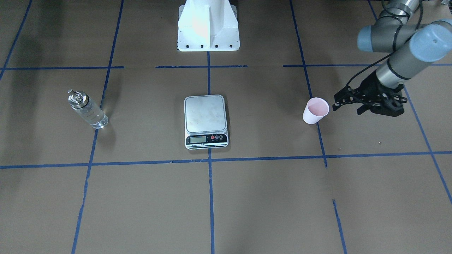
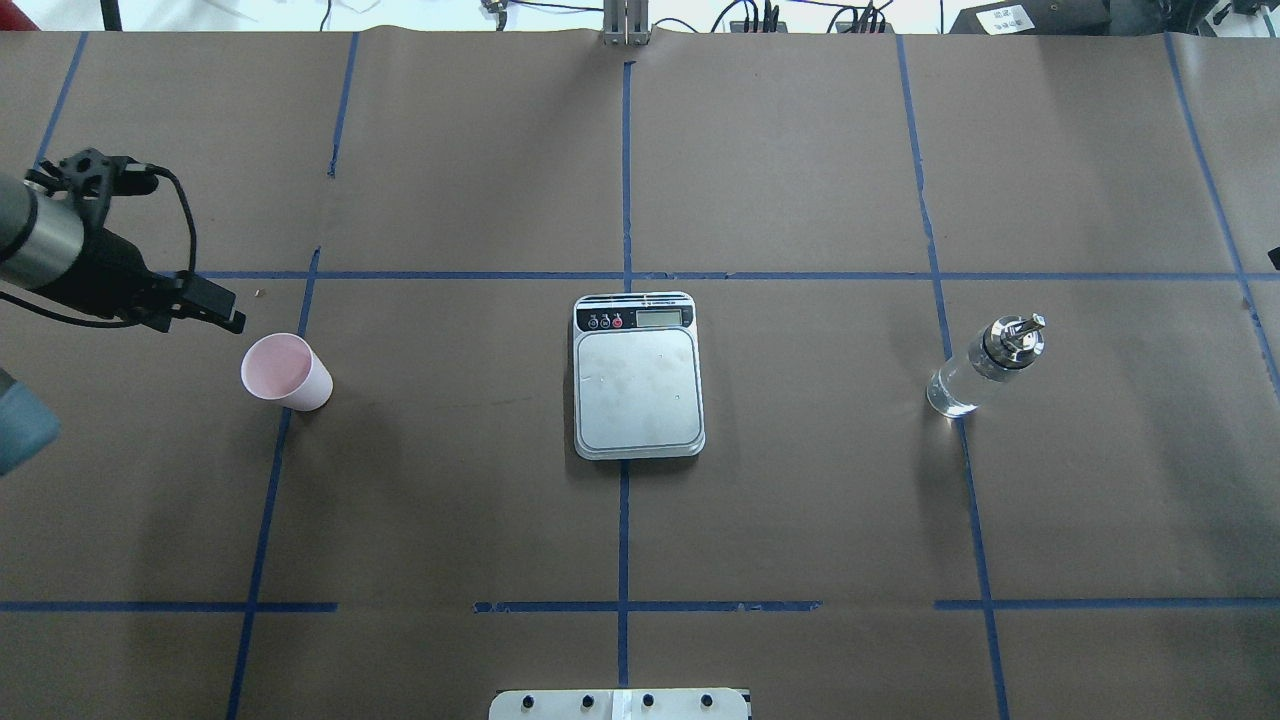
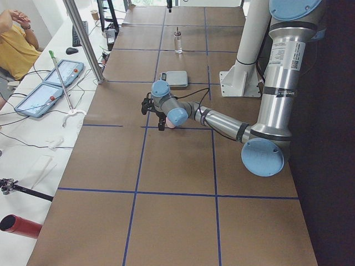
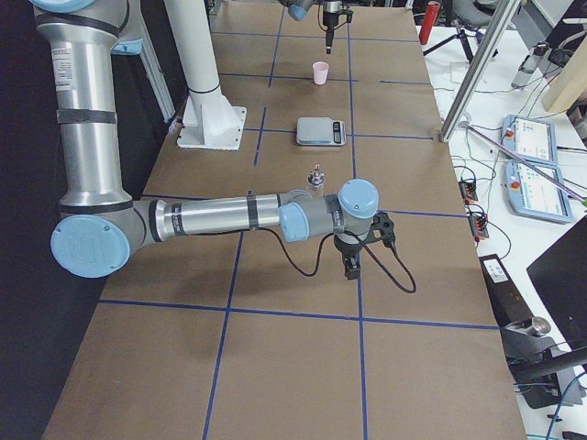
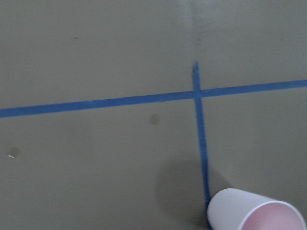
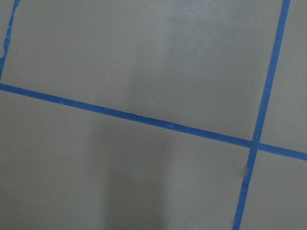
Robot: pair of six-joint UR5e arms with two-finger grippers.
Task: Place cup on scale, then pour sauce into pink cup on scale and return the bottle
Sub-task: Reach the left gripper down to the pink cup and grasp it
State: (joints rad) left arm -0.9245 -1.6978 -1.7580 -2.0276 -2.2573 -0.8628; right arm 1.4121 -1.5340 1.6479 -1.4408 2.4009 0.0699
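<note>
The pale pink cup [image 1: 315,110] stands upright on the brown table on my left side, and also shows in the overhead view [image 2: 285,370] and the left wrist view [image 5: 256,211]. My left gripper [image 1: 335,101] hovers just beside it, open and empty, a short way from its rim [image 2: 232,310]. The scale [image 1: 205,114] lies at the table's middle with its platform bare [image 2: 637,378]. The clear bottle [image 1: 88,110] with a silver pourer cap stands on my right side [image 2: 985,365]. My right gripper [image 4: 351,269] points down over bare table near the bottle; I cannot tell if it is open or shut.
The white robot base [image 1: 208,28] stands behind the scale. Blue tape lines [image 2: 624,180] grid the brown table. In the left side view an operator [image 3: 16,41], tablets [image 3: 39,97] and a metal pole [image 3: 83,39] are along the far table edge.
</note>
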